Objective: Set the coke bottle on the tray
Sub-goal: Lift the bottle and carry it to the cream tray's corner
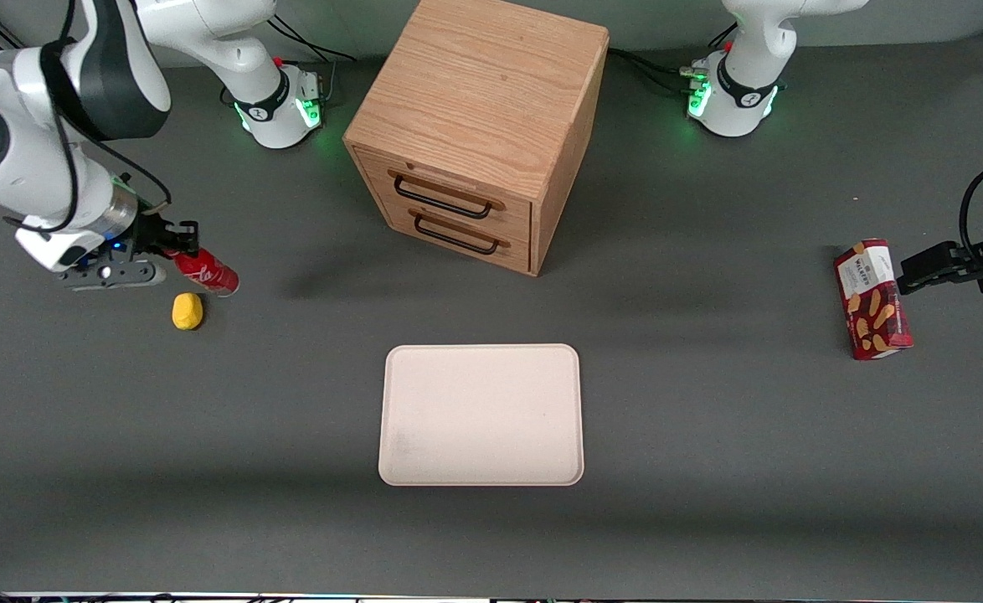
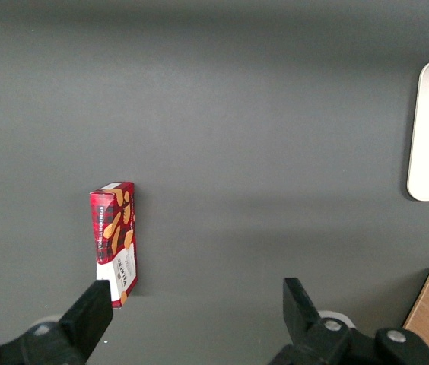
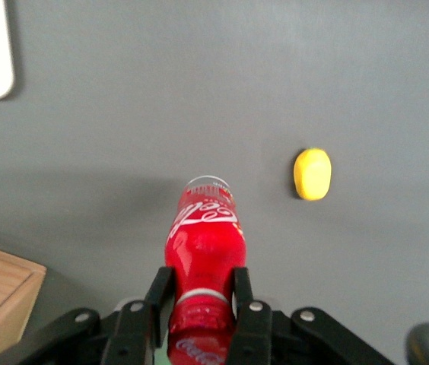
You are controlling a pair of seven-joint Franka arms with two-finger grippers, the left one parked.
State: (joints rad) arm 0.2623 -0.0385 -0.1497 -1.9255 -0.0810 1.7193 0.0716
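The gripper [image 1: 175,243] sits at the working arm's end of the table, high over the grey tabletop [image 1: 709,469], and its two black fingers [image 3: 242,300] close on the neck of the coke bottle [image 1: 205,272], just below the red cap. In the right wrist view the fingers press against either side of the bottle [image 3: 201,251], with the white script logo facing the camera and the clear base pointing away from the gripper [image 3: 199,304]. In the front view the bottle is tilted, its cap end up in the claw and its base slanting down toward roughly four o'clock; the base is clear of the table. A small yellow lemon-like object [image 1: 187,311] lies on the table just beside the bottle, at about seven o'clock from its base and nearer the front camera; it also shows in the wrist view [image 3: 312,173], apart from the bottle. The tray [image 1: 481,414] lies flat in the middle of the table, well apart from the bottle, at about four o'clock from it. A wooden drawer cabinet [image 1: 479,126] with two dark handles stands at twelve o'clock from the tray. A red snack box [image 1: 872,299] lies toward the parked arm's end.
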